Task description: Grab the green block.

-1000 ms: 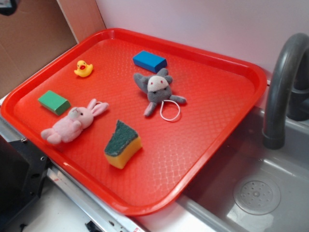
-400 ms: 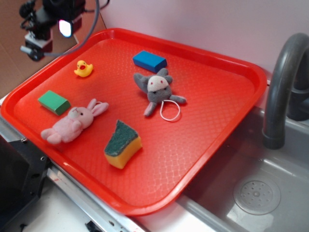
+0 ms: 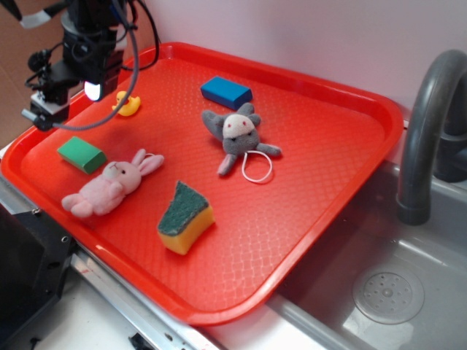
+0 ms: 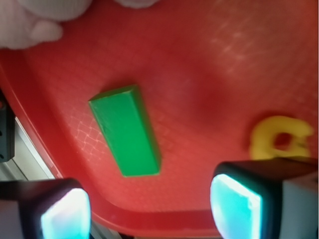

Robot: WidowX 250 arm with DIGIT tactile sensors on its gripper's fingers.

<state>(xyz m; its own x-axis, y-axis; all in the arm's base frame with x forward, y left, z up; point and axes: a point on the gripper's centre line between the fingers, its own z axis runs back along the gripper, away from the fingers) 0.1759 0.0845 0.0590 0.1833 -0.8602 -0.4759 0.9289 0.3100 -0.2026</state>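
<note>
The green block [image 3: 82, 154] lies flat near the left edge of the red tray [image 3: 314, 160], just behind the pink plush bunny [image 3: 109, 187]. My gripper [image 3: 45, 106] hangs above the tray's left rim, a little behind and above the block. In the wrist view the green block [image 4: 127, 130] lies ahead of the gripper [image 4: 149, 211], between the lines of the two fingers but beyond their tips. The jaws stand wide open with nothing between them.
On the tray are a yellow duck [image 3: 126, 104] close to the gripper's right finger, a blue block [image 3: 226, 92], a grey plush toy [image 3: 238, 134] and a yellow sponge with a dark green top [image 3: 185, 217]. A sink with a grey faucet [image 3: 427, 124] lies to the right.
The arm has come into view from the top left and dropped lower over the tray's left edge, closer to the green block. Nothing on the tray has moved.
</note>
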